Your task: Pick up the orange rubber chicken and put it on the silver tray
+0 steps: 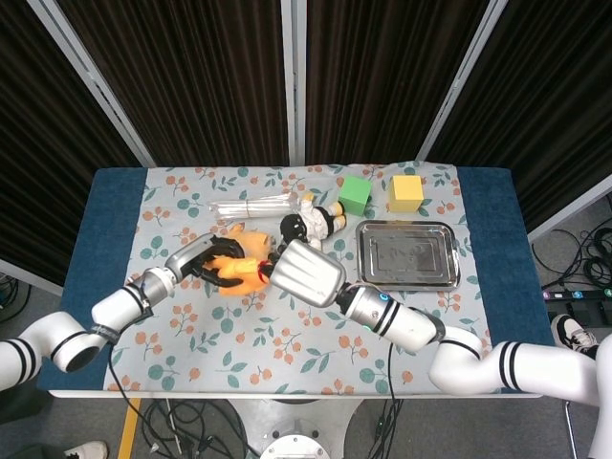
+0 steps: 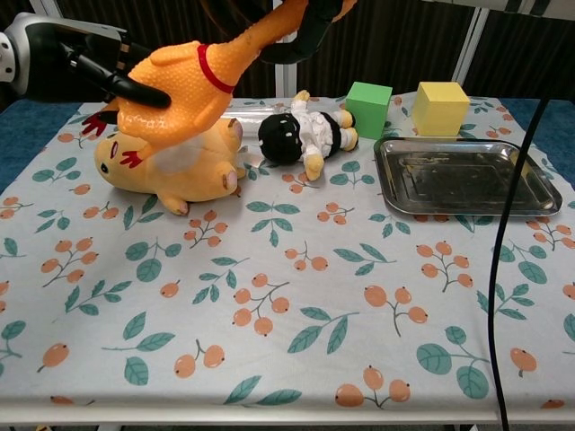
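Observation:
The orange rubber chicken (image 2: 180, 81) with a red neck band hangs tilted above a yellow plush toy (image 2: 180, 171) at the table's left rear. My right hand (image 2: 305, 22) grips its thin neck end at the top of the chest view. Seen from the head camera, this hand's (image 1: 306, 273) silver back covers part of the chicken (image 1: 244, 270). My left hand (image 2: 90, 58) holds the fat body end, with a dark finger across it and the others behind; in the head view its (image 1: 206, 260) fingers curl round the chicken. The silver tray (image 1: 408, 254) (image 2: 467, 175) lies to the right, with nothing on it.
A black-and-white doll (image 2: 301, 135) lies between the plush and the tray. A green cube (image 2: 368, 97) and a yellow cube (image 2: 440, 106) stand behind the tray. A clear packet (image 1: 251, 206) lies at the back left. The cloth's front half is bare.

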Tool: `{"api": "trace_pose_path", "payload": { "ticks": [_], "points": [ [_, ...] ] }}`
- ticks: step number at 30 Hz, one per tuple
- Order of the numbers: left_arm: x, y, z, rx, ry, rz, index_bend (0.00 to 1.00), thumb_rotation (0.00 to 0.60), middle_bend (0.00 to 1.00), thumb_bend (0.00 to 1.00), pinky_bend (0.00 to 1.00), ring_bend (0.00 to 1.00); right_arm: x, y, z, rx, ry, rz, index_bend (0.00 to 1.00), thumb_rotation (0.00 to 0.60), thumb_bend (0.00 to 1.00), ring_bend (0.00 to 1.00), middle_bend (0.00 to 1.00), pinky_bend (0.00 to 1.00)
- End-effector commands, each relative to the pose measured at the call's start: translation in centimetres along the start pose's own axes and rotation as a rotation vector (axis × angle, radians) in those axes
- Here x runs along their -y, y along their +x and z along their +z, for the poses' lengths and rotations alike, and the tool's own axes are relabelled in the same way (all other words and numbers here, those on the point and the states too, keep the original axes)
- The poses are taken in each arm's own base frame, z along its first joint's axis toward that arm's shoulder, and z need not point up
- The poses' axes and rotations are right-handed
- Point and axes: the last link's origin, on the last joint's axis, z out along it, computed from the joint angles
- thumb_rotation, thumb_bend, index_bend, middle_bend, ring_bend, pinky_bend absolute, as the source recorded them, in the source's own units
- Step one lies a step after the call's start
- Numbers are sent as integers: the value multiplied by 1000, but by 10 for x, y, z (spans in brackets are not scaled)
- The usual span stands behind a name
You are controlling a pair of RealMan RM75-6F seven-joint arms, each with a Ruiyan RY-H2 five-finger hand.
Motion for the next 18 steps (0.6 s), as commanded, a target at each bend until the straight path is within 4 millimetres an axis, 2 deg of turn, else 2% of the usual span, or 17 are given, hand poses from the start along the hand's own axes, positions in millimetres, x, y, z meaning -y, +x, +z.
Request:
{"api": "trace_pose_path", "payload": {
  "ticks": [1,8,10,11,12,13,14,15,18],
  "points": [
    [1,1,0,-14,3,-8,840,600,997,854,902,953,3,0,-3,-1,9,4,833,600,462,666,659,926],
    [2,1,-3,-30,1,-27,838,600,996,853,907,958,1,-2,-2,-1,0,-1,834,600,462,667,659,927],
    [2,1,-5,-33,-6,-38,793,600,948,818,884,912,-2,-2,-1,-2,-15,0,834,600,462,667,659,927],
    [2,0,-7,-32,-9,-43,717,600,882,772,837,845,-4,-2,0,-3,-22,2,834,600,462,667,659,927],
    [2,-1,-8,-29,-12,-47,590,600,786,689,761,747,-6,-3,0,-2,-28,5,834,600,462,667,659,927],
    [2,-2,-10,-22,-19,-55,437,600,659,578,666,622,-8,-4,1,0,-36,10,834,600,462,666,659,926],
    [2,-2,-12,-19,-25,-63,348,600,566,496,593,531,-9,-5,1,2,-41,14,834,600,462,666,659,926],
    [2,-1,-14,-21,-33,-70,251,600,429,385,490,400,-11,-6,1,3,-45,16,834,600,462,667,659,926],
    [4,2,-20,-41,-68,-102,192,600,207,212,310,185,-14,-8,-1,4,-56,22,834,600,462,666,659,927]
  ]
}}
